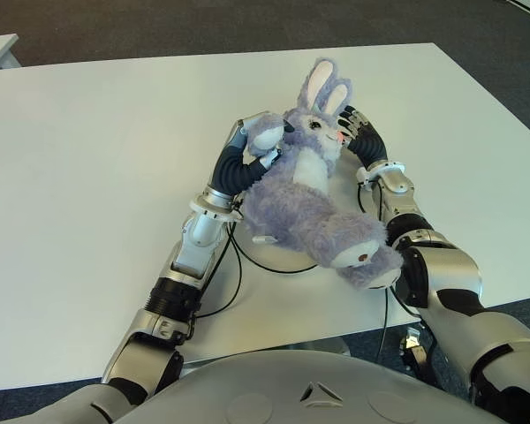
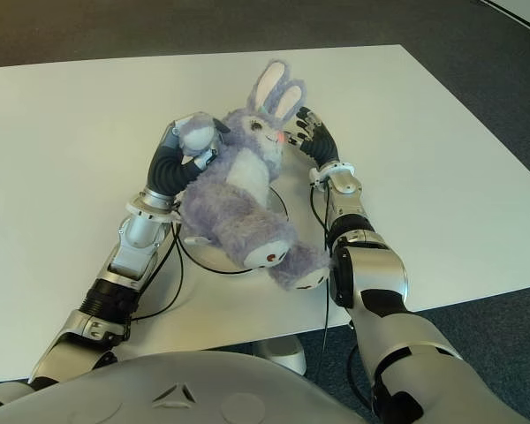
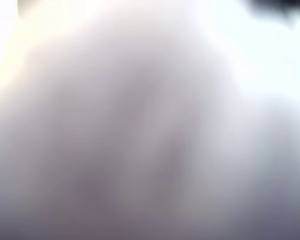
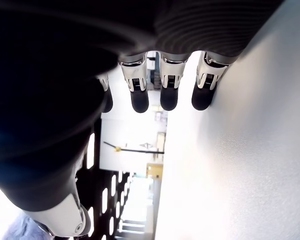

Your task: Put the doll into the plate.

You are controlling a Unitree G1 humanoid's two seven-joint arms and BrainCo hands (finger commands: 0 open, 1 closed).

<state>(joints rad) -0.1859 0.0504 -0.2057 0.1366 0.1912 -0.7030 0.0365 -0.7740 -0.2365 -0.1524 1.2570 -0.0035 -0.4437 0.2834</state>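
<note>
Doll (image 1: 314, 199), a lilac plush rabbit, is held up by the left hand with its long axis running from ears at far centre to feet at near right; its body hides almost all of the plate (image 2: 281, 200), only a thin rim showing on the white table (image 1: 97, 150). On the left, the left hand (image 1: 258, 134) clasps the doll's paw and side. On the right, the right hand (image 1: 358, 128) is beside its head with fingers extended, not clenched.

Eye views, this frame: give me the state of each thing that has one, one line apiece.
doll: held up above the plate by the left hand alone, ears pointing away from the robot.
plate: mostly hidden beneath the doll, only part of the rim showing.
left hand: gripping the doll's arm.
right hand: fingers near the doll's head.
table: bearing the plate.
</note>
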